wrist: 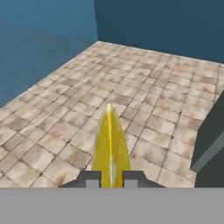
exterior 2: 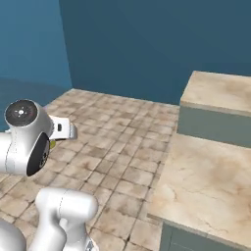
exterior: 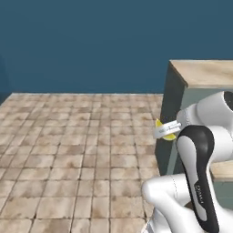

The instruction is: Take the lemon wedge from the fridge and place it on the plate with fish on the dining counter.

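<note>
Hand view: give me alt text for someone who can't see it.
The gripper holds the yellow lemon wedge between its dark fingertips, pointing out over a tan tiled floor. Blue walls stand behind, and a dark counter corner sits at right.

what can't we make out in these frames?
- Lemon wedge: its lower end is hidden between the fingertips in the hand view; in the left base view the hand covers most of it.
- Counter: cut off by the right and bottom edges of the right base view, so its far end is unknown.
</note>
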